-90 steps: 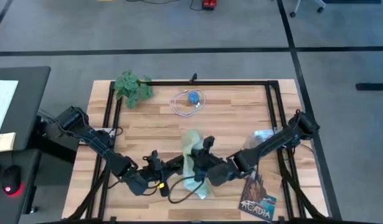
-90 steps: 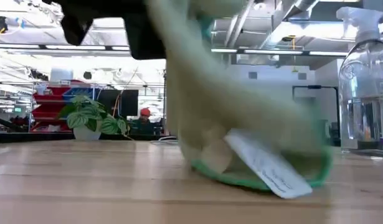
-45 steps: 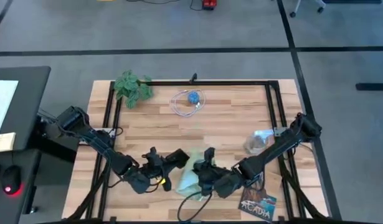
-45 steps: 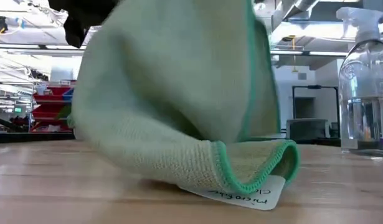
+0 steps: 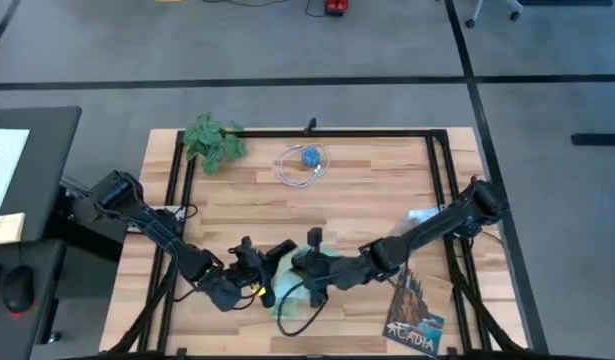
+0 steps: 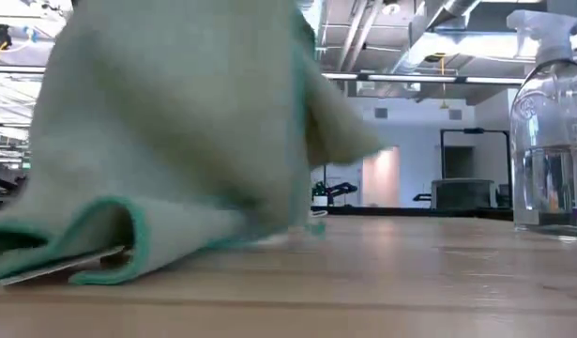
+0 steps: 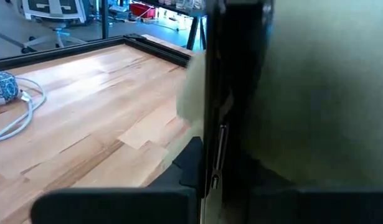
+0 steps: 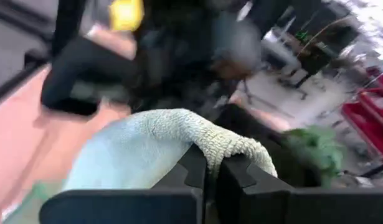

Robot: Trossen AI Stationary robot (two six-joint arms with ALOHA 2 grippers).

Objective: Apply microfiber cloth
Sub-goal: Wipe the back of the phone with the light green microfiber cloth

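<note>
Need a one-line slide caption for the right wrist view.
Right claw pinches a fold of the green cloth, the left arm close behind.

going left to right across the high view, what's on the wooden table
leafy plant → white cable with blue puck → spray bottle; nearer the front, left end effector → microfiber cloth → right end effector → book

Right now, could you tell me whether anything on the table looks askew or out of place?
Only the microfiber cloth: it is bunched and folded rather than flat, pinched in the right gripper near the front edge, beside the left gripper. The spray bottle stands upright, and nothing looks spilled.
</note>
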